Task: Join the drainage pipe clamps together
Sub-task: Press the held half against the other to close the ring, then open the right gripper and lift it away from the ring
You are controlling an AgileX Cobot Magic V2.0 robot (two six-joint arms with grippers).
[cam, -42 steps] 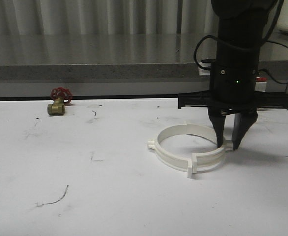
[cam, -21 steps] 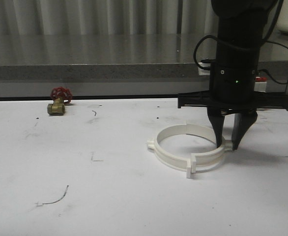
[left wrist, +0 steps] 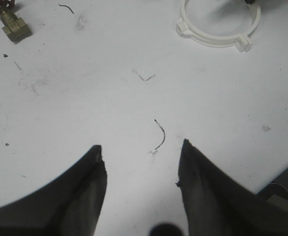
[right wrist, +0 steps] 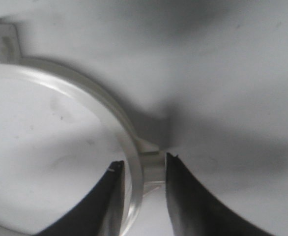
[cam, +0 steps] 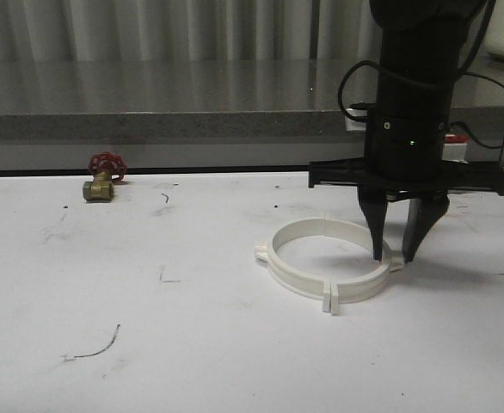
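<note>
- Drainage pipe clamps (cam: pixel 325 267) lie as one ring on the white table (cam: pixel 149 344), right of centre; your right gripper (cam: pixel 392 255) straddles the ring's right-hand tab joint, jaws parted either side of the band.
- Your right arm points straight down.
- Your left gripper (left wrist: pixel 140 164) hovers with jaws released.
</note>
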